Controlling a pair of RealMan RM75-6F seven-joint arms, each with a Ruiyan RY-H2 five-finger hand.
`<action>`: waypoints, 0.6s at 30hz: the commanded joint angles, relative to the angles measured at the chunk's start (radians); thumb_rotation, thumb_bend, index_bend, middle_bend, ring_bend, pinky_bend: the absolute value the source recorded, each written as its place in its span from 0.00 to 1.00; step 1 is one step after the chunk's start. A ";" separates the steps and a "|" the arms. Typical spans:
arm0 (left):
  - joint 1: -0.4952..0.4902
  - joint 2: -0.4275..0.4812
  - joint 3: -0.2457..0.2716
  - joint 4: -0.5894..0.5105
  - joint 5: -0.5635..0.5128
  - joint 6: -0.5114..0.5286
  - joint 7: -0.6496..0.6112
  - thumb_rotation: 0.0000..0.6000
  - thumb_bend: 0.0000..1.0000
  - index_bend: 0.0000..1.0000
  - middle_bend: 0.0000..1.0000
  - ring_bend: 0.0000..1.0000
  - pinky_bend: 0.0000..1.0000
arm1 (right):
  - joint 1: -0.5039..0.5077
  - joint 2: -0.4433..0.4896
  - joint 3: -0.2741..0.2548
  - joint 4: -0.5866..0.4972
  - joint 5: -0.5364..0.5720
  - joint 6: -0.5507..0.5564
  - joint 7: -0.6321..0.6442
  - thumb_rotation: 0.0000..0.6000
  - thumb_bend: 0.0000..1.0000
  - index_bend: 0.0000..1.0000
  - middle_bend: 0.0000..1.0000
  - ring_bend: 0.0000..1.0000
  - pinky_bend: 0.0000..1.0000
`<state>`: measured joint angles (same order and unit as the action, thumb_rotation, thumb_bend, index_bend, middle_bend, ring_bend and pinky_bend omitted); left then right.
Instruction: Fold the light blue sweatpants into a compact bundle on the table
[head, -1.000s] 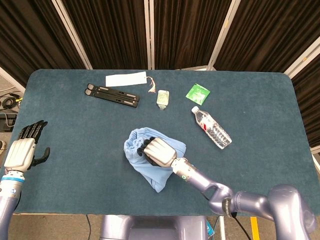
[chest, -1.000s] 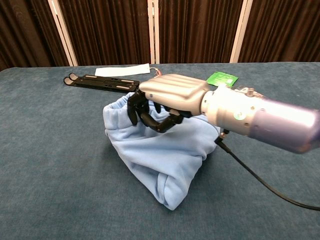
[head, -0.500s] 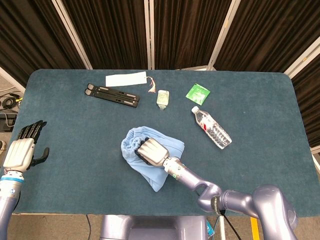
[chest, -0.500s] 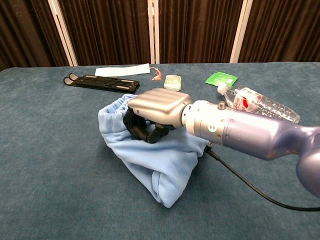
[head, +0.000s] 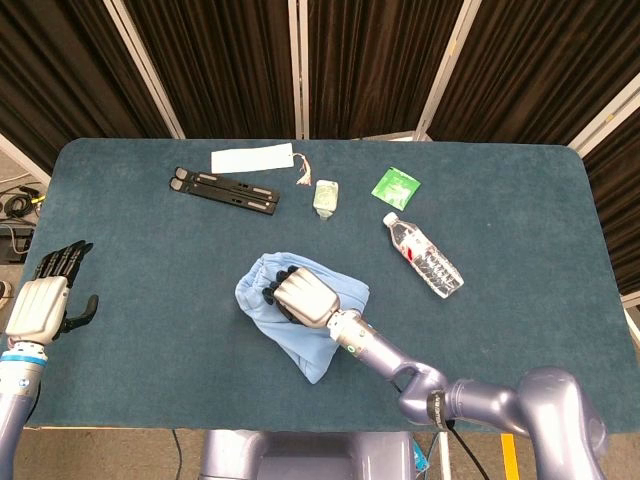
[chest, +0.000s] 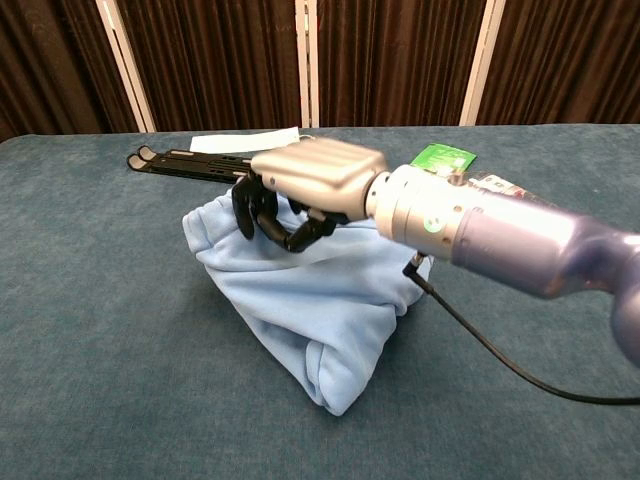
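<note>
A teal, felt-covered surface (head: 130, 250) fills the foreground. Behind it hang dark pleated curtains (head: 220, 60) divided by pale vertical frame posts (head: 298, 65). Cables (head: 18, 205) lie on the floor at left.

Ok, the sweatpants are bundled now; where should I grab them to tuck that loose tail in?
Probably the narrow loose end of the sweatpants, nearest the robot. It sticks out past the bundle, clear of the right hand over the gathered waistband. Come from the near table edge, likely with the idle left hand.

No legible text, labels or numbers on anything.
</note>
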<state>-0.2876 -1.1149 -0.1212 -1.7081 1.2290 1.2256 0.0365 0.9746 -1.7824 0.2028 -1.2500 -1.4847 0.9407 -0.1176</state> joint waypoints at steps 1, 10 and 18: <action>0.002 0.000 0.002 -0.002 0.003 0.003 0.002 1.00 0.53 0.00 0.00 0.00 0.00 | -0.031 0.100 0.008 -0.106 -0.024 0.054 0.011 1.00 0.64 0.42 0.41 0.40 0.45; 0.021 0.001 0.016 -0.019 0.041 0.041 0.004 1.00 0.53 0.00 0.00 0.00 0.00 | -0.179 0.404 -0.073 -0.282 -0.133 0.230 0.051 1.00 0.64 0.41 0.41 0.40 0.45; 0.056 -0.020 0.041 -0.008 0.116 0.111 -0.009 1.00 0.53 0.00 0.00 0.00 0.00 | -0.344 0.587 -0.147 -0.306 -0.190 0.426 0.117 1.00 0.59 0.33 0.30 0.32 0.31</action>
<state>-0.2386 -1.1304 -0.0852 -1.7189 1.3352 1.3277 0.0308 0.6800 -1.2312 0.0830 -1.5397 -1.6595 1.3167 -0.0323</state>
